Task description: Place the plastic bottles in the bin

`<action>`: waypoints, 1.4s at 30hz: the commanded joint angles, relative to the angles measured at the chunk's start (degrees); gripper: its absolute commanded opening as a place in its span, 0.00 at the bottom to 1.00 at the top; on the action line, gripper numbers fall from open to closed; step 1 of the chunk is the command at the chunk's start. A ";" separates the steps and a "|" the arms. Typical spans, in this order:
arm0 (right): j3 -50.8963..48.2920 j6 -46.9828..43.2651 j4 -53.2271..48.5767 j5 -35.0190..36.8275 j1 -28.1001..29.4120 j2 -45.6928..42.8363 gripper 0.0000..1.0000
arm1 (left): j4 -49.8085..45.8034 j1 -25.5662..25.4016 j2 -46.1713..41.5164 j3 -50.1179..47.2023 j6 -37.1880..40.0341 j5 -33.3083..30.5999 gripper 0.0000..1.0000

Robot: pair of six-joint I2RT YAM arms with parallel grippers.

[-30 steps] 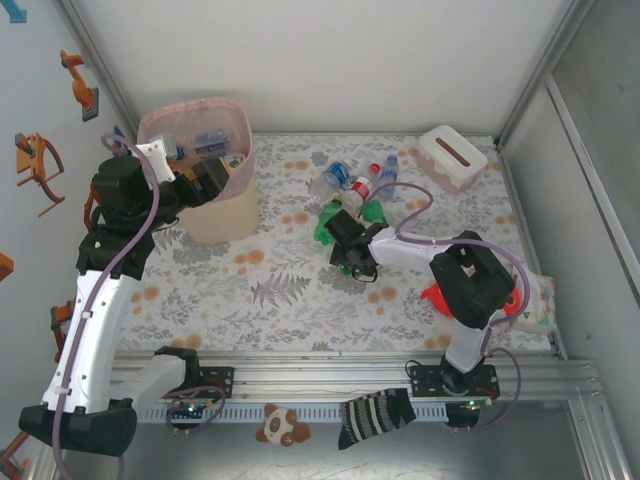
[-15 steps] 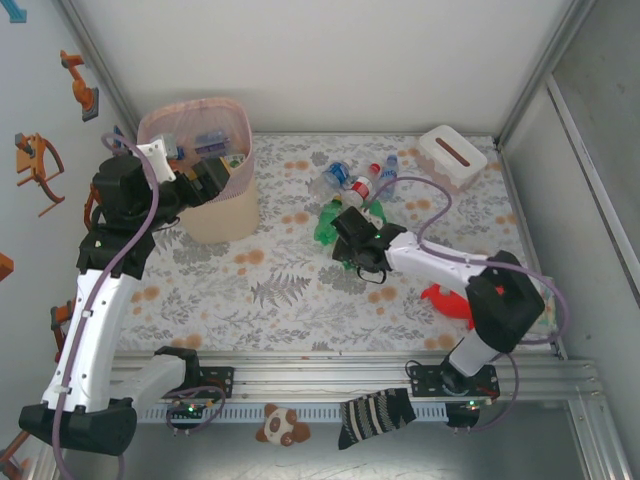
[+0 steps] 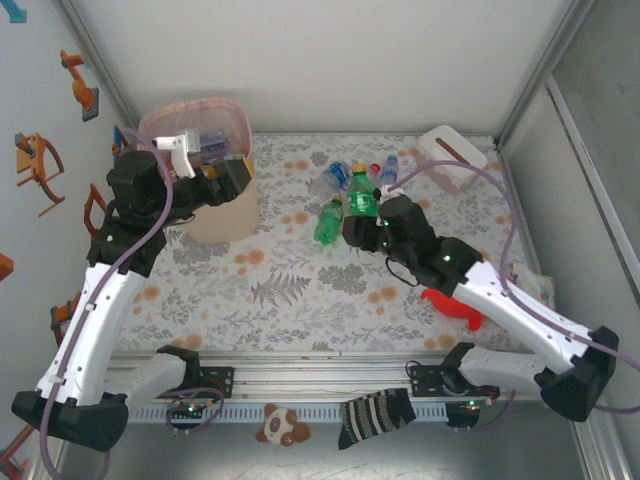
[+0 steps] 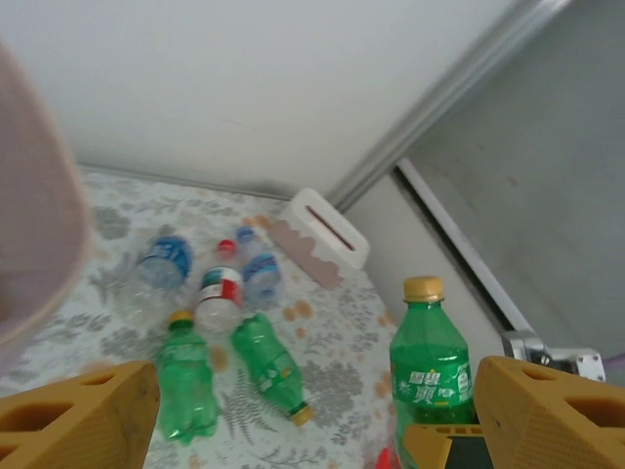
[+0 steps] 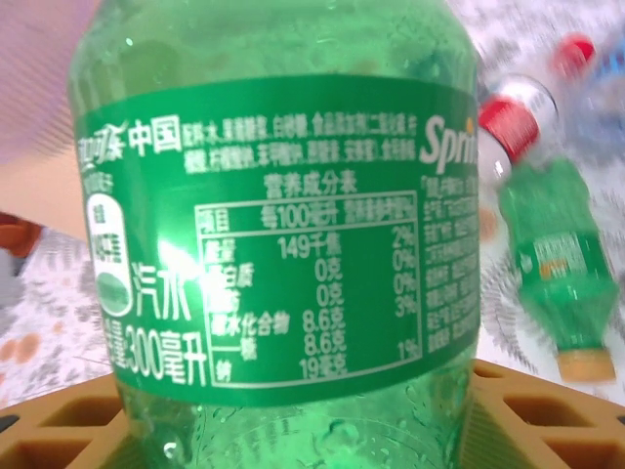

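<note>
Top external shows bottles [image 3: 209, 141] in the bin [image 3: 222, 215], left jaws gaping empty, right jaws grasping a green bottle [image 3: 361, 196].

Floral cloth [image 3: 300, 290] across the tabletop, grey ferns and orange blossoms on white. At the far side, plain white back wall [image 3: 330, 60], softly and evenly lit. Slanting aluminium post [image 3: 100, 70] in the far left corner, a second post [image 3: 540, 70] in the far right. On the left, pale side wall [image 3: 30, 210] with orange cut-out shapes [image 3: 78, 85] stuck on. On the right, dull grey side panel [image 3: 600, 150]. Along the near edge, slotted aluminium rail [image 3: 320, 375].
</note>
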 commanded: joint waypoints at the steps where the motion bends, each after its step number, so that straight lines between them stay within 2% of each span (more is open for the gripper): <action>1: 0.63 -10.25 6.88 -5.00 0.28 -4.25 0.47 | 7.89 -1.75 0.54 1.41 2.71 7.42 0.84; 5: 0.03 -15.01 13.58 -11.39 0.31 -8.52 0.44 | 14.50 -4.65 1.66 1.43 2.81 12.59 0.84; 9: -0.11 -17.85 19.20 -18.00 0.26 -10.38 0.42 | 18.08 -9.57 2.52 2.24 6.10 14.83 0.84; 16: 1.81 -15.38 25.34 -30.81 0.30 -9.50 0.41 | 21.54 -17.09 4.39 3.98 9.99 18.95 0.84; 20: 2.22 -13.26 28.83 -35.05 0.48 -9.57 0.40 | 21.54 -21.31 5.24 5.48 12.57 20.89 0.87; 33: 3.18 -11.46 31.90 -43.80 1.48 -9.79 0.40 | 19.11 -29.47 10.47 10.99 17.26 21.00 0.89; 42: 3.60 -11.41 31.72 -44.71 2.15 -9.77 0.40 | 20.66 -31.57 11.79 11.68 18.28 23.20 0.76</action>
